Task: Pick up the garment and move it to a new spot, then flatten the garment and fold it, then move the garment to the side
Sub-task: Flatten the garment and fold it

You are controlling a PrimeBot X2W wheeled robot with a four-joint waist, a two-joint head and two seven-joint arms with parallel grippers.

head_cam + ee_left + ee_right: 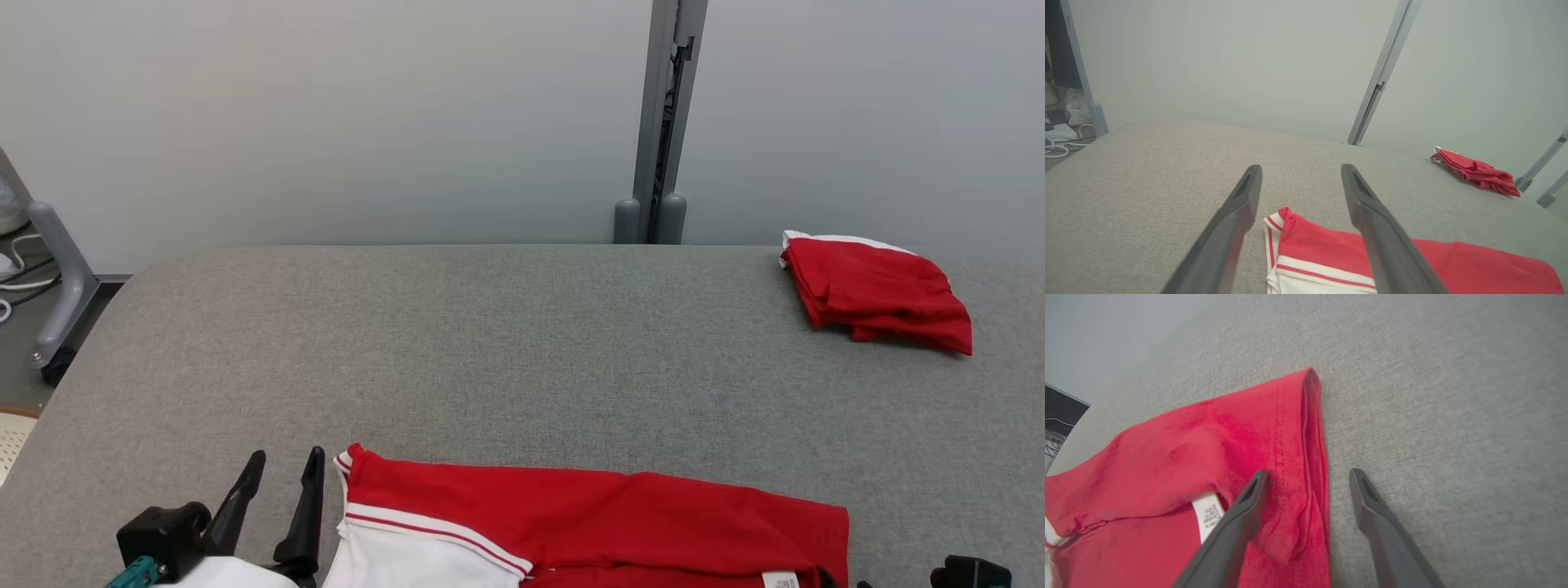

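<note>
**Head view.** The garment (pixel 588 523), red with a white panel and red-and-white striped trim, lies flat along the near edge of the grey table (pixel 522 343), at 6 o'clock of the tabletop. My left pincer (pixel 286 456) stands at 7 o'clock, its two fingers spread and holding nothing. The garment's striped corner lies just beside it at 3 o'clock. The nearer finger does not touch the cloth. A second red cloth (pixel 878 294), bundled, rests well apart at 2 o'clock, near the table's far edge.

**Left wrist view.** The striped corner shows between my spread fingers, at 6 o'clock of the fingertips. The red body runs off toward 4 o'clock under the right-hand finger.

**Right wrist view.** My right pincer (pixel 1309 474) is spread and grips nothing. It straddles the garment's hemmed end: one finger over red cloth, the other over bare table at 3 o'clock. The cloth extends from 6 round to 10 o'clock. A white label (pixel 1208 514) sits at 8 o'clock, just beside the finger over the cloth. Contact with the fabric cannot be told.
</note>
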